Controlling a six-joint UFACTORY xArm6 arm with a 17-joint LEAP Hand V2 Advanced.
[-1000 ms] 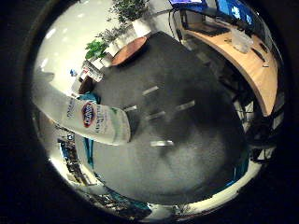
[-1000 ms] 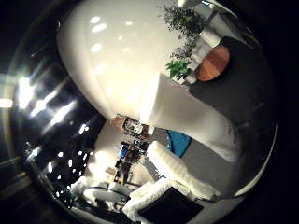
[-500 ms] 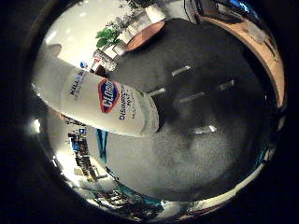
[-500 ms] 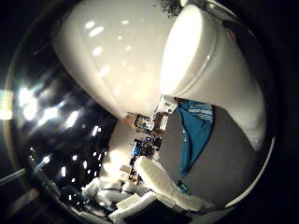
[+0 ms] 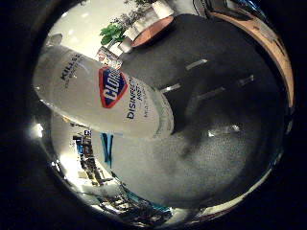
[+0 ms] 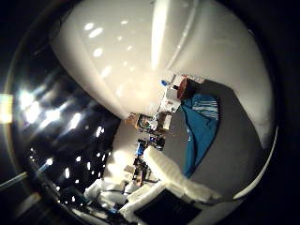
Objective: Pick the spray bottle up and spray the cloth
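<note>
The spray bottle [image 5: 108, 98] looms close to the palm, blocking that side. Beyond it the grey table [image 5: 220, 139] lies open and bare. The blue cloth [image 6: 199, 126] lies spread on the table, with cluttered shelves [image 6: 150, 124] beyond.

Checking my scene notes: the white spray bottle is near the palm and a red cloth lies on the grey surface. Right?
Not quite: the cloth is blue with pale stripes, not red, as the thumb side palm view shows. The white spray bottle is near the palm.

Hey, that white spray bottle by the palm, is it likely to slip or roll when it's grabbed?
The spray bottle looks smooth and glossy, so probably somewhat slippery. Its rounded body could roll if laid down on the grey surface. It appears rigid plastic, unlikely to flop.
</note>
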